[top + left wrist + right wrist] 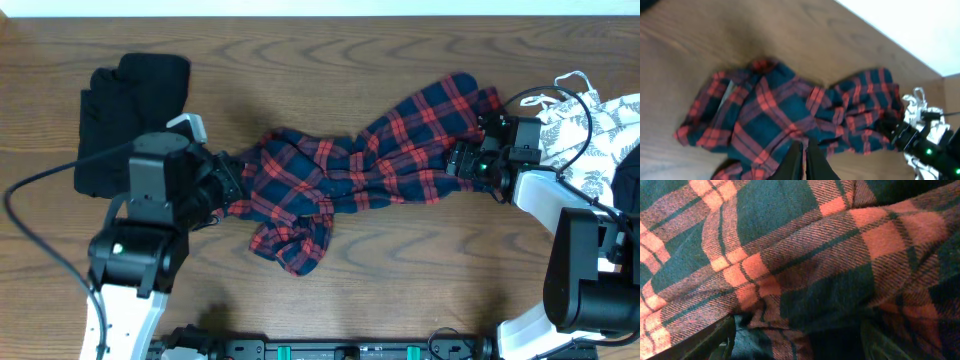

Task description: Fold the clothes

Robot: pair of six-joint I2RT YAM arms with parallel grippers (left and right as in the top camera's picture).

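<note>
Plaid shirt lies crumpled mid-table, strung out between my two grippers, with a bunch hanging off its near side. Black garment is heaped far left, just behind my left arm and apart from the shirt. White leaf-print garment sits at the far right edge, partly under my right arm and cables and cut off by the frame. Bare wooden table on the near side.

Left gripper is at the shirt's left end. In the wrist view its fingers are pressed nearly together on a fold, contact point cropped at the bottom. Right gripper is at the shirt's right end, fingers spread, with cloth filling the gap. I can't tell whether they squeeze it. Collar, buttons and sleeves are hard to make out in the wrinkles.
</note>
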